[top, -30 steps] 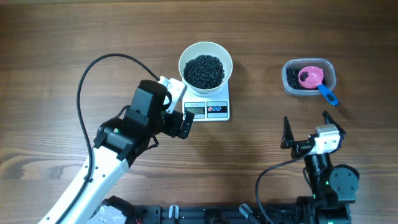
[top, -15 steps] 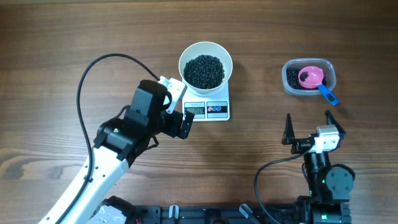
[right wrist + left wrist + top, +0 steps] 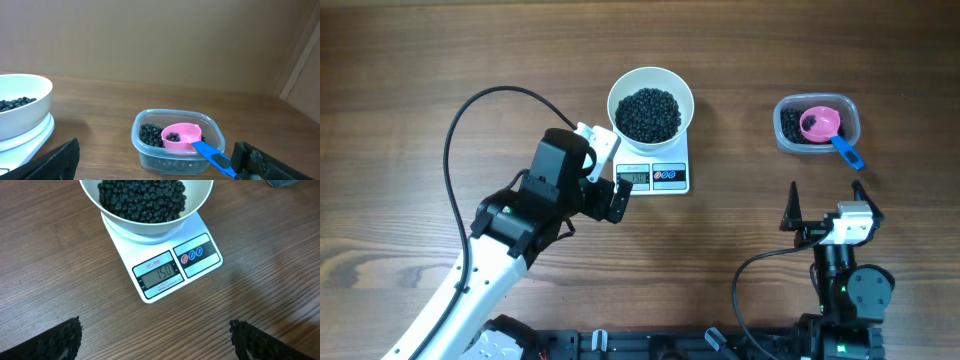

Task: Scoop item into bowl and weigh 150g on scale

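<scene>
Overhead view: the left gripper (image 3: 609, 172) stands wide open with nothing between its fingers, right at the front-left corner of the scale (image 3: 655, 173). Outward from it, straight along its reach, the scale lies with its display end nearest and the bowl (image 3: 613, 100) sitting on the far end of its platform. The beans (image 3: 649, 113) heap up inside the bowl. From the left wrist, the display (image 3: 159, 273) reads 150, so the weighing looks met, and any further move by this arm need only be a pull back, away from the scale.

The right gripper (image 3: 825, 212) is open and empty too, low by its base and well apart from everything. Ahead of it and slightly to its right sits the clear tub (image 3: 782, 127) with leftover beans and the pink scoop (image 3: 819, 122) resting in it. The scoop's long axis runs diagonally. Its cup is inside the tub and its blue handle (image 3: 847, 152) sticks out over the near right corner toward this arm's side. If a correction were needed, the right arm is plainly the nearer one to that handle, while the left is the nearer one to the bowl.
</scene>
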